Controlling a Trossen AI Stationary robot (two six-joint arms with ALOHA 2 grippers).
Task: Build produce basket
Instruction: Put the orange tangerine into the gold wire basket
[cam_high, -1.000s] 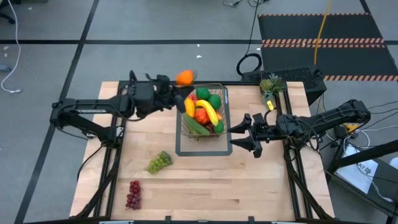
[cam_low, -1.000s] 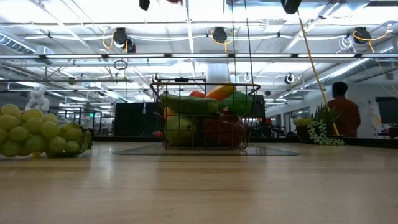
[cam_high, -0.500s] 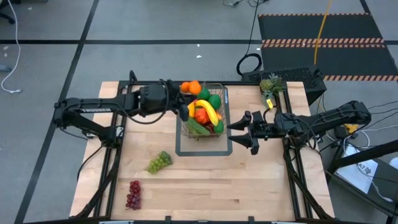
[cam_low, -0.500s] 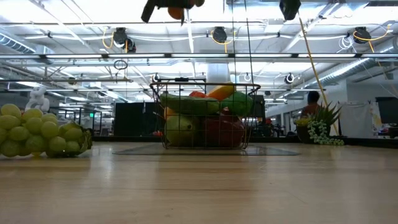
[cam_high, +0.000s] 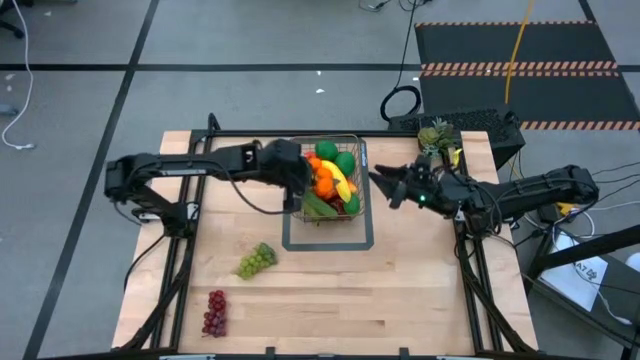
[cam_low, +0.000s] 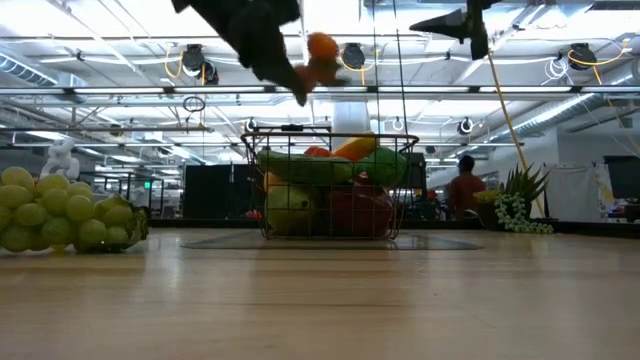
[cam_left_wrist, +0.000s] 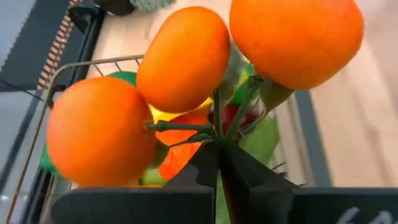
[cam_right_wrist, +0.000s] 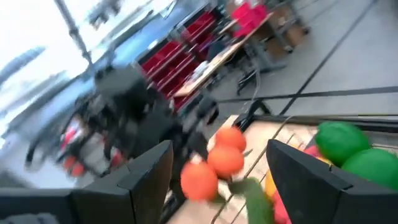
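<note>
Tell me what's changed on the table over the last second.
The left gripper, shut on the stem of the orange cluster, has carried it from beyond the far rim to above the produce in the basket. The right gripper, open and empty, has swung toward the basket's far right corner. The basket, green grapes and red grapes haven't moved.

No text or label can be read anywhere.
</note>
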